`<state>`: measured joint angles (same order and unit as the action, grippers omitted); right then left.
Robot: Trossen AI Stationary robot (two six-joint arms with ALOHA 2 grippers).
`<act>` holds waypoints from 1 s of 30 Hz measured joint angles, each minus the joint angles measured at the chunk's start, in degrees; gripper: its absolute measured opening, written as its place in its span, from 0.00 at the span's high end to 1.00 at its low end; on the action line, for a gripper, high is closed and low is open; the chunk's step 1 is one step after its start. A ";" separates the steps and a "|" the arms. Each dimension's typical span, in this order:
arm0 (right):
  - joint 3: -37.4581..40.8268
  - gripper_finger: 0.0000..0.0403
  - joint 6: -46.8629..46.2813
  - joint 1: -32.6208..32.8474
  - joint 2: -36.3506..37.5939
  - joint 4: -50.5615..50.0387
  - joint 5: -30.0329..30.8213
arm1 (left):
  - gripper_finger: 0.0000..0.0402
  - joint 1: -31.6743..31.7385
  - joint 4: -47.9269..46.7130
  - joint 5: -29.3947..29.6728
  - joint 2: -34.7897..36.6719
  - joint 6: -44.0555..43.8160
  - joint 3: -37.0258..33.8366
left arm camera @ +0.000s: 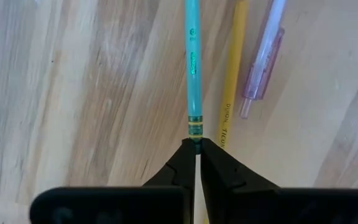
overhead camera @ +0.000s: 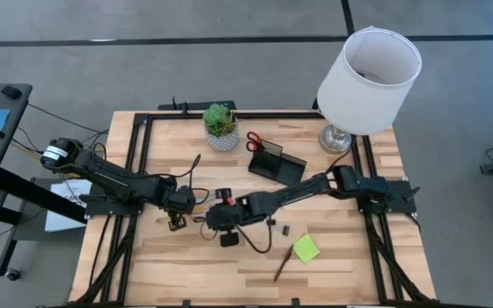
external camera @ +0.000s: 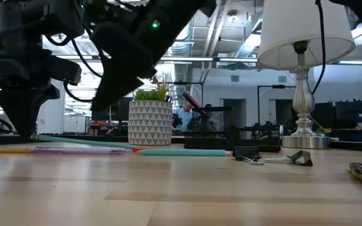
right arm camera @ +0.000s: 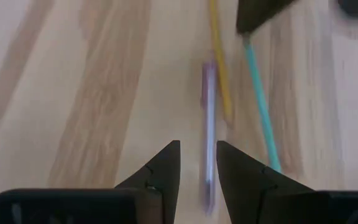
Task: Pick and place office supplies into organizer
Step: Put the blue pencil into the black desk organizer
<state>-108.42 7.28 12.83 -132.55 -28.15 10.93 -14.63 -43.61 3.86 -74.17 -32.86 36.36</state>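
Observation:
My left gripper (left arm camera: 196, 144) (overhead camera: 176, 220) is shut on the end of a teal pencil (left arm camera: 192, 68). A yellow pencil (left arm camera: 232, 93) and a pink pen (left arm camera: 265, 59) lie on the table right beside it. My right gripper (right arm camera: 197, 149) (overhead camera: 218, 219) is open just above the table, with the pink pen (right arm camera: 209, 124) running between and beyond its fingertips; I cannot tell if they touch it. The black organizer (overhead camera: 277, 164) stands toward the far edge with red-handled scissors (overhead camera: 253, 141) in it. The lime-green sticky pad (overhead camera: 305, 248), a brown pencil (overhead camera: 282, 267) and black clips (external camera: 275, 157) lie on the table. My left gripper pinches the teal pencil by its banded end (left arm camera: 195, 132) between its two fingertips. The fingers point down at the table, across the pencil, which runs out sideways from them. The pencil stays low over the table beside the yellow pencil; whether it still rests on the wood I cannot tell.
A white patterned plant pot (overhead camera: 221, 130) stands left of the organizer, and a lamp (overhead camera: 362, 85) fills the far right corner. A second teal pen (external camera: 181, 151) lies near the middle. The two grippers are close together at the table's centre.

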 joint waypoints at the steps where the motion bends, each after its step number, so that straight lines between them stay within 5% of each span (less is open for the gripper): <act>1: -0.05 0.76 0.51 -0.50 0.02 1.26 -0.57 | 1.00 0.00 0.02 -0.04 0.00 0.15 0.02; 7: -0.08 0.76 5.00 -4.26 0.08 5.90 -0.73 | 1.00 -0.02 0.96 -0.07 0.02 1.29 0.02; 13: -0.09 0.76 4.07 -7.73 0.11 2.29 -7.16 | 1.00 0.00 1.13 -0.06 0.02 1.86 0.02; 30: 0.06 0.76 5.21 -9.41 -0.86 3.29 -8.31 | 1.00 0.00 3.06 0.61 0.04 1.86 0.04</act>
<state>-108.36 12.49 3.43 -133.41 -24.86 2.61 -14.63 -40.56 4.47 -74.13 -31.00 36.40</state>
